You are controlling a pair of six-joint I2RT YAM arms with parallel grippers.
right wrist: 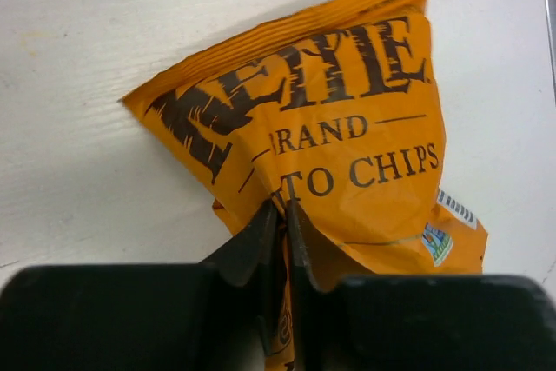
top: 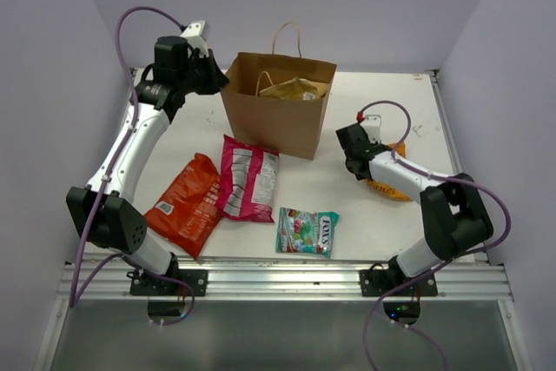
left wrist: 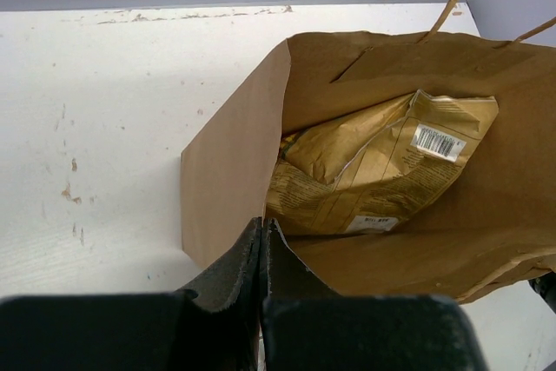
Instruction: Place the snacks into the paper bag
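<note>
The brown paper bag (top: 276, 115) stands upright at the back middle, mouth open. The tan kraft pouch (top: 295, 89) lies inside it and also shows in the left wrist view (left wrist: 382, 162). My left gripper (top: 215, 77) is shut on the bag's left rim (left wrist: 261, 171). My right gripper (top: 359, 162) is shut on a fold of the orange-yellow chip bag (right wrist: 347, 128), which lies on the table to the bag's right (top: 388, 188). The red-orange bag (top: 187, 206), the magenta bag (top: 248, 178) and the teal candy packet (top: 307, 232) lie flat at the front.
The white table (top: 382, 102) is walled at the back and both sides. A metal rail (top: 287, 280) runs along the near edge by the arm bases. One of the bag's two handles (top: 287, 36) sticks up at its back.
</note>
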